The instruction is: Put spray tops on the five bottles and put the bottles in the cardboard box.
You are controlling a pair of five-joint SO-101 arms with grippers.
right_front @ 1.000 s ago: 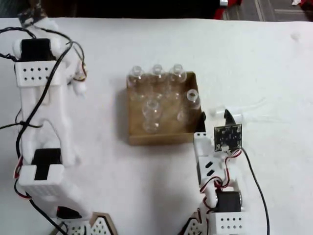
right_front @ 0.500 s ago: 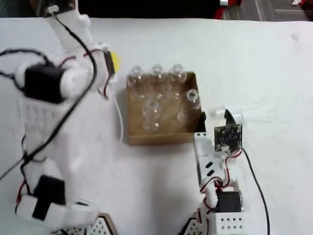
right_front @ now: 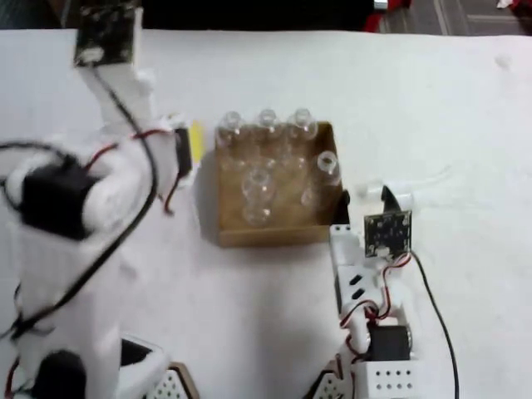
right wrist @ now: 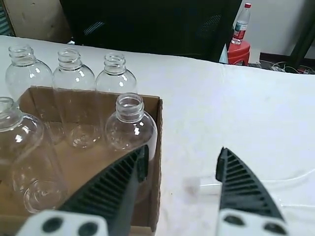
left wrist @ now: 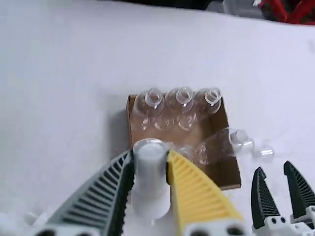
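One spray top [left wrist: 149, 164], lower end seemingly hidden.

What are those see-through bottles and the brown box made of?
The bottles look like clear, shiny plastic, or maybe glass: you can see the box through them. The box looks like plain cardboard, dull brown with thin, raw edges.

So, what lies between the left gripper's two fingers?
A white spray top, gripped between the grey finger and the yellow finger of the left gripper. The left wrist view shows it.
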